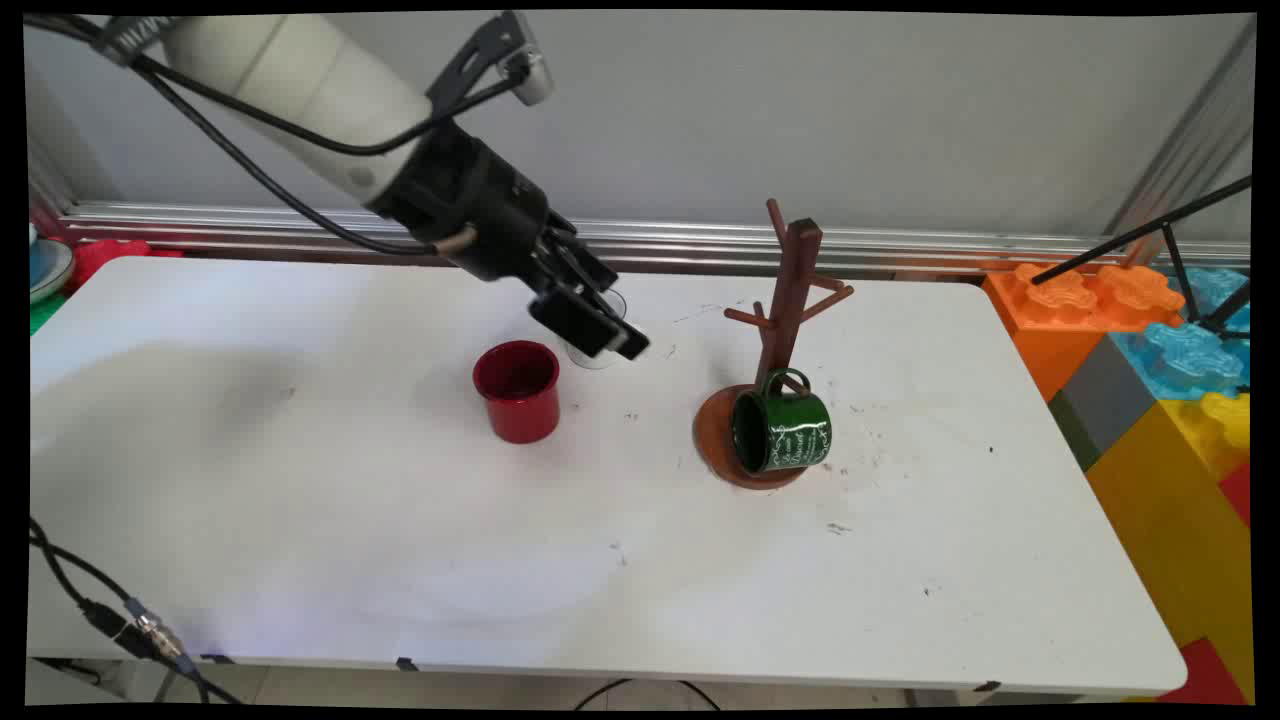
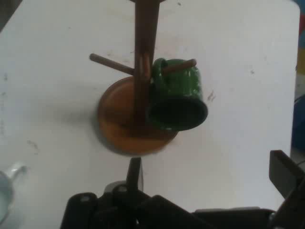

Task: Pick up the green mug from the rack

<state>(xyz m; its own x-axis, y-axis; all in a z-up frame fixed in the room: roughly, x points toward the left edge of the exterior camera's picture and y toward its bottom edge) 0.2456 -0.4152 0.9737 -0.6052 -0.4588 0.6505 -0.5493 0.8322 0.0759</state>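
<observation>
From the main view the empty, spread gripper (image 1: pixel 600 335) hangs high over the table, hiding part of a clear glass (image 1: pixel 597 345) beside the red cup (image 1: pixel 517 390), either easily toppled, while the hand view shows the green mug (image 2: pixel 177 95) hung, perhaps loosely, on the wooden rack (image 2: pixel 142 62).

Red cup (image 1: pixel 517 390), green mug with white lettering (image 1: pixel 785 432), brown wooden mug tree (image 1: pixel 787 330), white table (image 1: pixel 400 560)
</observation>
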